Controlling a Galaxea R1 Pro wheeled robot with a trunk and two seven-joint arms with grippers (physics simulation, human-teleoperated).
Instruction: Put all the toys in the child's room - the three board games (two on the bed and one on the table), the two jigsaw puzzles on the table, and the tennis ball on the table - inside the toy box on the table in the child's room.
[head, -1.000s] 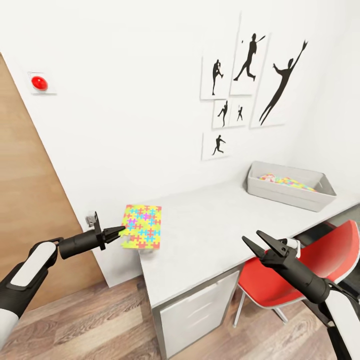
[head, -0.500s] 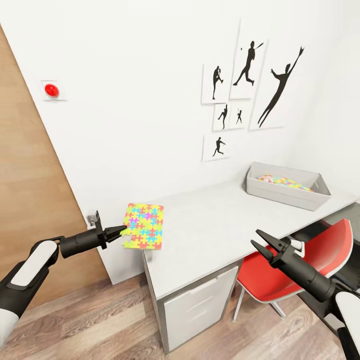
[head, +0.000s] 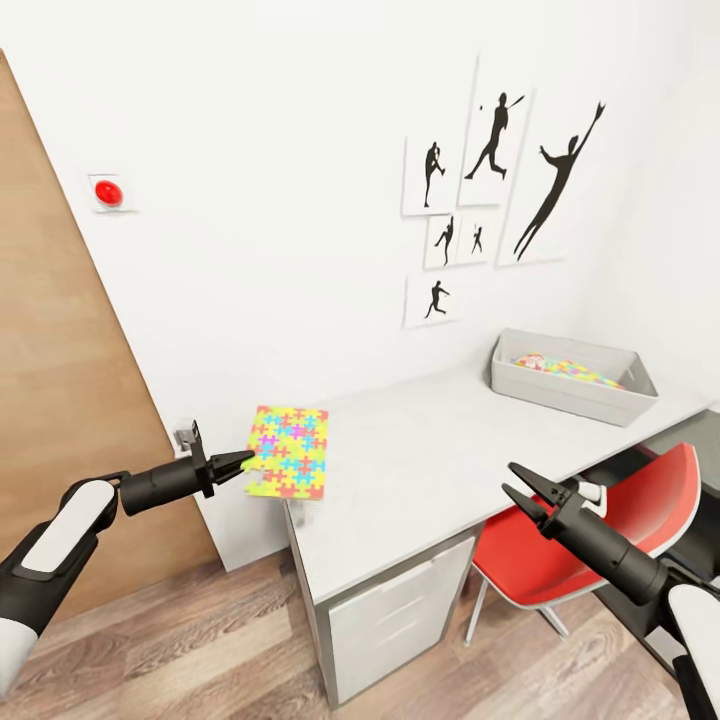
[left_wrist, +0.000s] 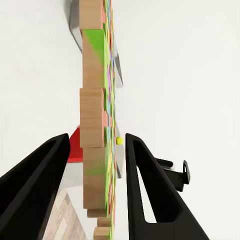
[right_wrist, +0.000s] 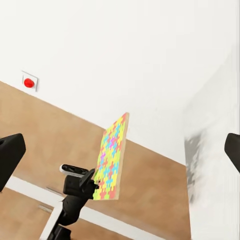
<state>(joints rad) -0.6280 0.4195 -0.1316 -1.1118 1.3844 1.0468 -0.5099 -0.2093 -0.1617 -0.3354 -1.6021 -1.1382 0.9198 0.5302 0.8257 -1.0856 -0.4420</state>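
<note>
Jigsaw puzzle (head: 288, 452) yellow/green/pink/blue pattern; toy box (head: 570, 385) pale grey; chair (head: 590, 530) red.

My head camera looks down over the counter (head: 420, 470) toward the picture wall, my left wrist camera sits close, edge-on to the jigsaw puzzle box (left_wrist: 95, 130), and my right wrist camera faces the same box (right_wrist: 112, 157) from well apart.
</note>
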